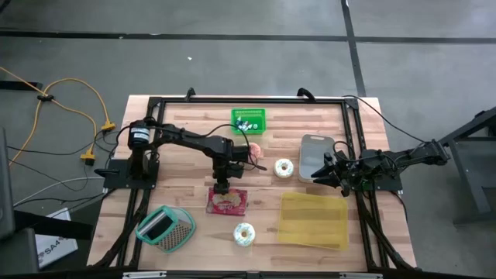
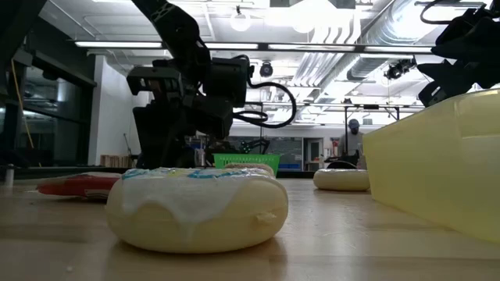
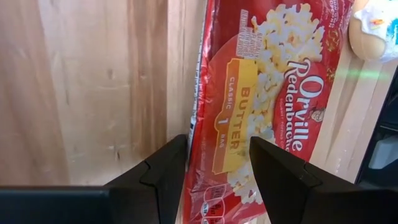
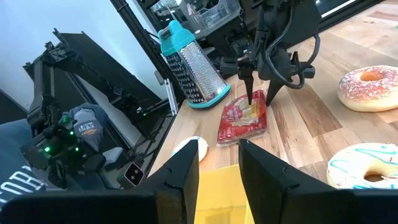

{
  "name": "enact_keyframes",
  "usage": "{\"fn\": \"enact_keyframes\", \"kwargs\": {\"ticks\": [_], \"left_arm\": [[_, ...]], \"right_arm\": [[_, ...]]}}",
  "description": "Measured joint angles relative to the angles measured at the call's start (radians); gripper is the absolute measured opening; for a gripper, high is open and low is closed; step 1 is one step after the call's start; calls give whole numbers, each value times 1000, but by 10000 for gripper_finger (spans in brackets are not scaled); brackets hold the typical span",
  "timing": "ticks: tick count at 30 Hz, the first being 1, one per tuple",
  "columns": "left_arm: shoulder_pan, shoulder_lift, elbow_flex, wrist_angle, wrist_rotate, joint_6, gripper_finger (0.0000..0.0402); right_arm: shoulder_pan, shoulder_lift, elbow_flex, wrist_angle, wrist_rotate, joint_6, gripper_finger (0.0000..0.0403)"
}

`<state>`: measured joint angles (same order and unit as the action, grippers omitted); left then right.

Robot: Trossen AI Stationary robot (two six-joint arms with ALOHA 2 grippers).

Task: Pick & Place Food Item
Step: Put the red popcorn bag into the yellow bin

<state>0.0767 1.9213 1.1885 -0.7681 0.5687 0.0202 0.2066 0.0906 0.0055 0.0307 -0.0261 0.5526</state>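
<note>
A red Orville Redenbacher popcorn bag (image 1: 227, 202) lies flat on the wooden table, left of centre. My left gripper (image 3: 217, 142) points steeply down over the bag's far end and is open. One finger stands at the bag's long edge, the other over its printed face (image 3: 261, 93). The right wrist view shows the same gripper (image 4: 260, 96) above the bag (image 4: 242, 118). My right gripper (image 1: 325, 169) waits open and level at the table's right side, with nothing between its fingers (image 4: 219, 149). My left gripper comes at the popcorn bag's far end (image 4: 254, 107) from above, slanting, with its open fingers across the bag. I cannot tell whether the fingertips touch the wrapper. The bag lies flat on the table.
Two iced donuts (image 1: 284, 167) (image 1: 244, 233), a teal-handled grater (image 1: 164, 229), a green basket (image 1: 248, 120), a grey container (image 1: 314, 151) and a yellow container (image 1: 314, 219) stand around. A small peach-coloured item (image 1: 254, 152) lies beside the left arm.
</note>
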Motion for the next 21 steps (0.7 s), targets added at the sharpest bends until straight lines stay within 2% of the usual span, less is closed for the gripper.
{"fn": "enact_keyframes", "kwargs": {"ticks": [13,21], "left_arm": [[-23,2,-2,16,6,-26,171],[-33,3,-2,26,2,-28,117]], "right_arm": [[0,0,0,0,0,0,100],[0,0,0,0,0,0,100]]}}
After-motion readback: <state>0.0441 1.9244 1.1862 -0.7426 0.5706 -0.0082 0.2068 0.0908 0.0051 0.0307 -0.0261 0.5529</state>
